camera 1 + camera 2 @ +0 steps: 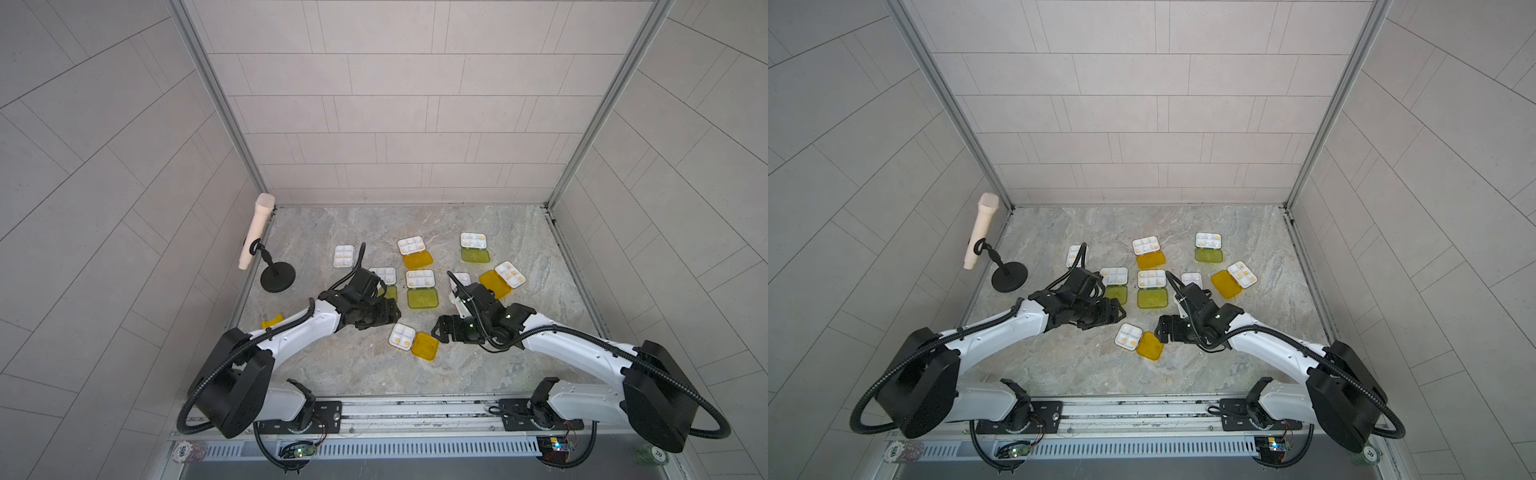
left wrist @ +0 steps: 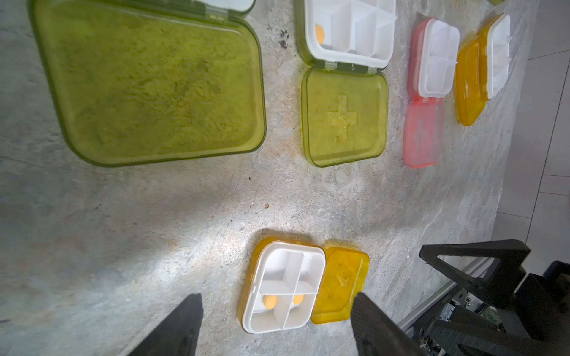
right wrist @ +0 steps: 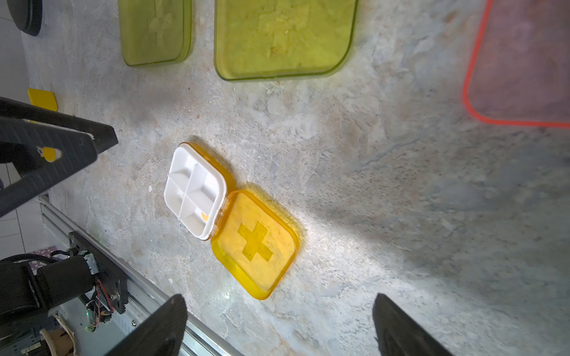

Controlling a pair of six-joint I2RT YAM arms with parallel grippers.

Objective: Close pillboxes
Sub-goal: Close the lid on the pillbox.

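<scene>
Nearest pillbox (image 1: pixel 414 341) lies open, orange lid (image 1: pixel 426 346) flat beside white tray (image 1: pixel 402 336).

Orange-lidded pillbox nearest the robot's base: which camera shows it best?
Right wrist view: the open orange-lidded white-tray plastic pillbox lies whole, large and mid-frame, the cross on its lid legible. The left wrist view shows the pillbox whole but with its lid foreshortened. In both top views it is small.

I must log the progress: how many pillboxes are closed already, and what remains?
Done: nothing; all nine pillboxes lie open. In hand: nothing; the left gripper and right gripper are open and empty, both near the near orange pillbox. Left: closing all nine.
</scene>
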